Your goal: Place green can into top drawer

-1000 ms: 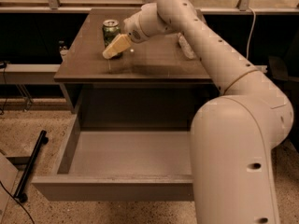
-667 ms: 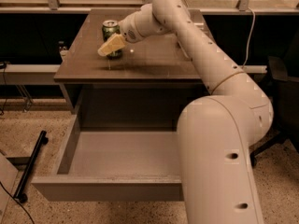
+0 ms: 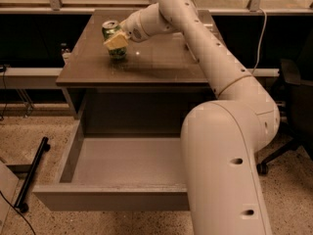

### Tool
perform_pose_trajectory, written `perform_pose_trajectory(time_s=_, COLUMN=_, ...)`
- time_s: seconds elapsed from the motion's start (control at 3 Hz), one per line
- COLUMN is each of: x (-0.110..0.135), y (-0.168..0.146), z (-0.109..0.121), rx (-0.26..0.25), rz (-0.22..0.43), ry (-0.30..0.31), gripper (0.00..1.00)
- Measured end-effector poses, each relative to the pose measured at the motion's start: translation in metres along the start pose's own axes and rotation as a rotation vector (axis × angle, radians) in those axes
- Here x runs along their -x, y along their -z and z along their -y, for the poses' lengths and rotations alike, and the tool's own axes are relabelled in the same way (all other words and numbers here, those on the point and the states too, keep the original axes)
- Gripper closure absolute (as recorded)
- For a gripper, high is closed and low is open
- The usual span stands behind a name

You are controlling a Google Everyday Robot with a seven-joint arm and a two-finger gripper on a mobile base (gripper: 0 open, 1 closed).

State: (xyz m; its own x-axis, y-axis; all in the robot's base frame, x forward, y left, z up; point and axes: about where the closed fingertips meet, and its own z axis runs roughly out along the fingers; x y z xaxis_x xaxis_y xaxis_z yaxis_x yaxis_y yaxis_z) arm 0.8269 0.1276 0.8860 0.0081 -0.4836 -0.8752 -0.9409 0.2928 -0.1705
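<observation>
The green can (image 3: 111, 29) stands upright at the back left of the brown table (image 3: 161, 65). My gripper (image 3: 116, 41) is right at the can, its pale yellowish tip across the can's front at mid height, so only the silver top and the bottom of the body show. The top drawer (image 3: 107, 199) is pulled wide out below the table, and its smooth grey inside holds nothing that I can see. My arm hides the drawer's right part.
My white arm reaches from the lower right across the table's right side. A small dark bottle (image 3: 63, 53) stands on a ledge left of the table. A black bar (image 3: 32, 173) lies on the floor at left. A dark chair (image 3: 293, 102) is at right.
My gripper has moved left and toward the back from beside the can to directly over its front. The can has shifted a little left.
</observation>
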Motion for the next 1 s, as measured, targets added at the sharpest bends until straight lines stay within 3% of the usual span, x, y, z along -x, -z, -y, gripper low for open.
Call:
perform_pose_trajectory(time_s=0.33, x=0.009, y=0.020, z=-0.004, rx=-0.014, rz=0.007, ry=0.018, gripper=0.87)
perform_pose_trajectory(time_s=0.67, x=0.016, y=0.046, z=-0.021, rx=-0.023, rz=-0.001, ry=0.033, gripper=1.00)
perform_pose_trajectory(time_s=1.0, x=0.016, y=0.076, z=-0.046, rx=-0.029, rz=-0.027, ry=0.022, gripper=1.00)
